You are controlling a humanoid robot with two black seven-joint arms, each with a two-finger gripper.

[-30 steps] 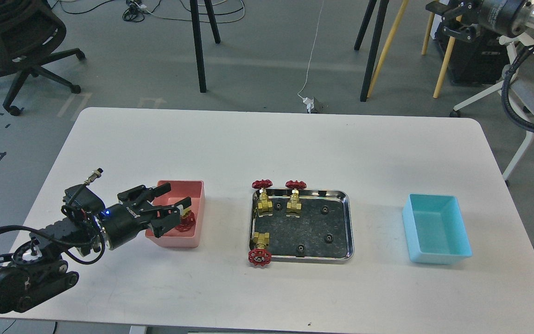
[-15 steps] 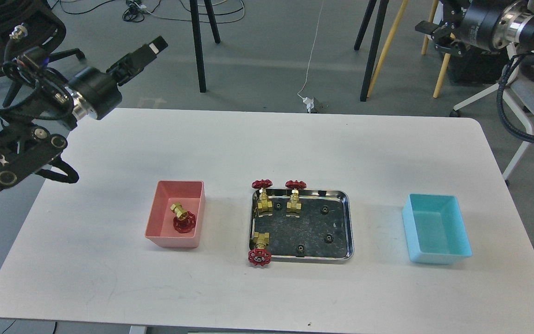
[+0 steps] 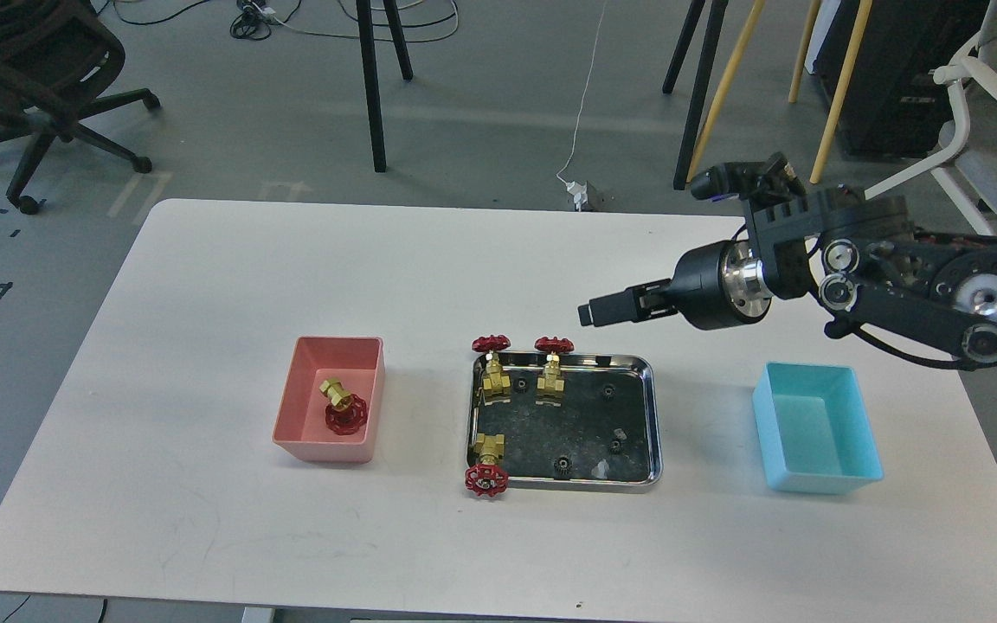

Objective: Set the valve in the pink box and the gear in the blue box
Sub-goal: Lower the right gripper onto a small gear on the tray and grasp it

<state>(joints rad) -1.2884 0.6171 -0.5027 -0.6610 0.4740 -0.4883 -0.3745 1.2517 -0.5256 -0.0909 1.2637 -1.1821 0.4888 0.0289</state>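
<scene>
Gear pick is the step in hand, by my read: one valve (image 3: 341, 409) already lies tilted in the pink box (image 3: 369, 355), blue box (image 3: 853, 472) has nothing in it. Right gripper (image 3: 589, 313) hangs above the table (image 3: 204, 303), just beyond the far right corner of the steel tray (image 3: 656, 415), fingers pointing left. Seen edge-on and dark, so I cannot tell how far the fingers are open; nothing visible in them. Left gripper not in view.

To do it well: come down vertically over one gear, not at a slant. Nearest candidate is the gear (image 3: 607, 391) near the tray's far right side; others sit at (image 3: 615, 446), (image 3: 562, 465) and (image 3: 519, 386). Fingers should open only slightly wider than the gear and close across its rim. Stay clear of the tray lip. The one at far left sits between two valve bodies, so skip it for now.

Gears: tiny black toothed wheels with a centre hole, lying flat, low contrast against the dark tray floor. Three more valves rest in the tray, red handwheels overhanging its edges.
</scene>
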